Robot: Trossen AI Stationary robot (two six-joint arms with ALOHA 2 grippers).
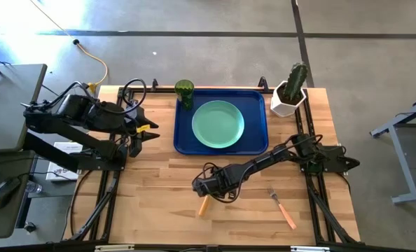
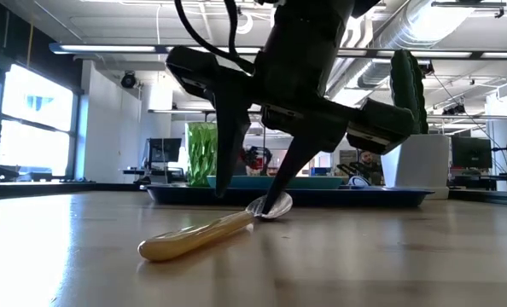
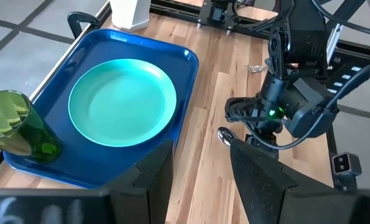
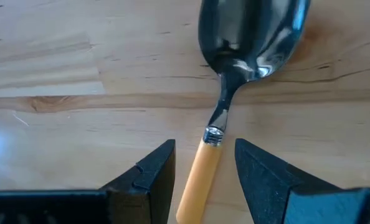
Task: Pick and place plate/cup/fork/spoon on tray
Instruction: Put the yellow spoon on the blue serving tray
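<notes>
Right gripper: open, fingers straddling the spoon handle, nothing grasped
Spoon: flat on the table, just in front of the tray
Plate, cup: on the tray
Fork: right of the spoon
Left gripper: open, left of the tray

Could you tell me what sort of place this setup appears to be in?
Probably a robotics lab or workshop: a wooden table on a concrete floor, monitors and exposed ceiling ducts behind it.
</notes>
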